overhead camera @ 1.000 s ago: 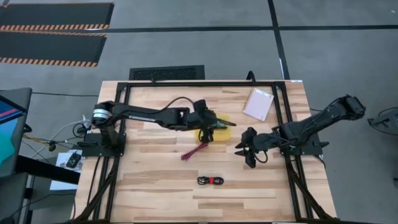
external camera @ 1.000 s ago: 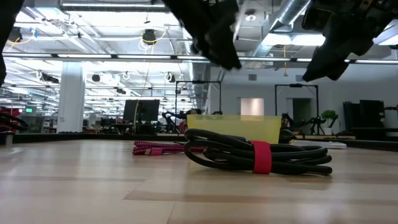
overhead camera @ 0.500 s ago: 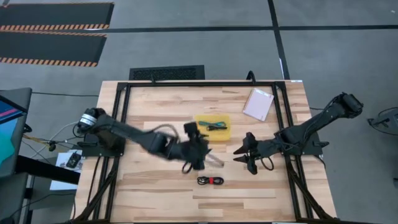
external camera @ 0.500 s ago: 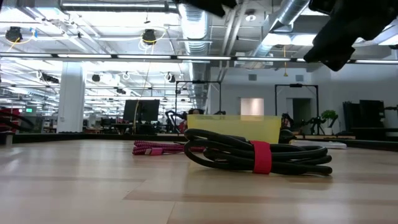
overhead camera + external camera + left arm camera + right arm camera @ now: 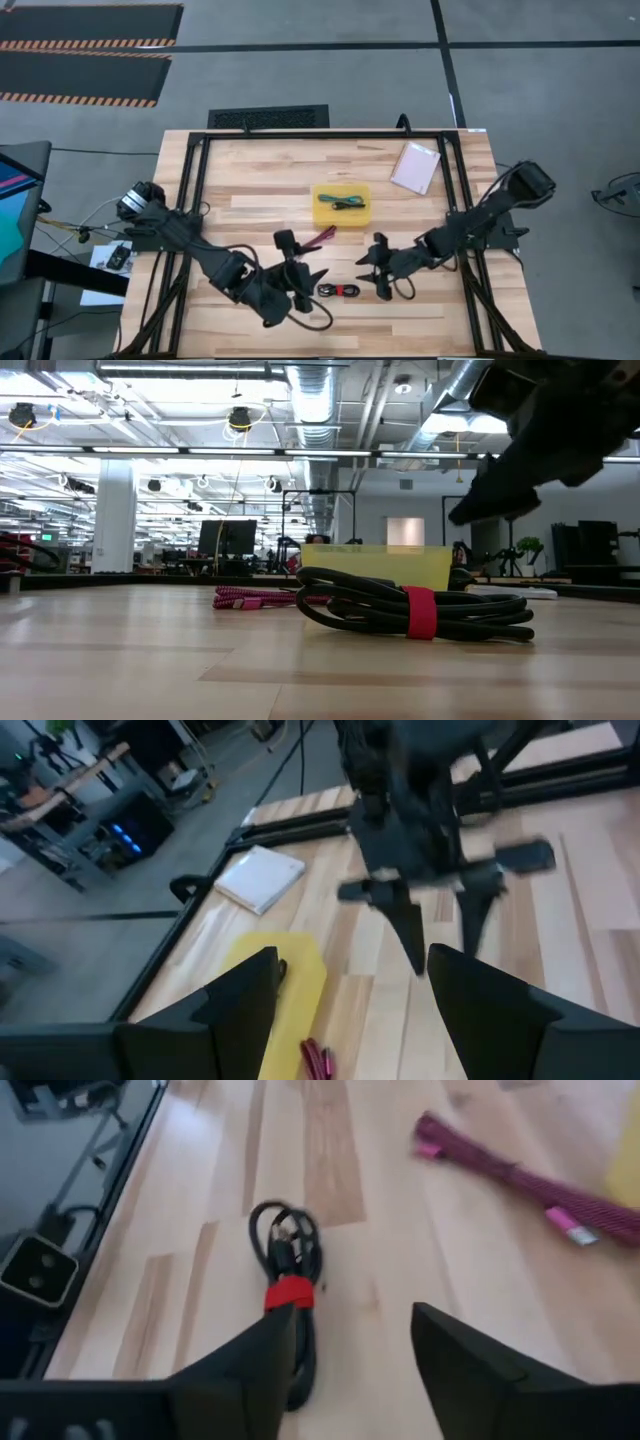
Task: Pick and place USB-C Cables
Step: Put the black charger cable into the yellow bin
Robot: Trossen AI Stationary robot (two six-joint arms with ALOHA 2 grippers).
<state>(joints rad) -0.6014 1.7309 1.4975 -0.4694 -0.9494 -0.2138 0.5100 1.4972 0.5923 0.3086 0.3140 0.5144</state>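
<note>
The black bundle with a red tie (image 5: 340,290) lies flat on the wood near the near edge, and shows in the low view (image 5: 410,610) and the right wrist view (image 5: 290,1270). The maroon cable (image 5: 320,237) lies just near of the yellow tray (image 5: 341,203), which holds the teal and thin black cables. My left gripper (image 5: 305,278) hangs open to the left of the bundle (image 5: 352,955). My right gripper (image 5: 378,272) is open to the bundle's right, above the table (image 5: 352,1312).
A pale packet (image 5: 415,166) lies toward the far right corner of the table. The black frame rails (image 5: 455,200) run along the table's sides. The two grippers face each other across the bundle, a short span apart. Bare wood (image 5: 250,175) lies toward the far left.
My left gripper has swung from over the yellow tray toward the near edge, ending beside the bundle's left. My right gripper has moved toward the near edge and leftward, closer to the bundle. The cables lie where they were.
</note>
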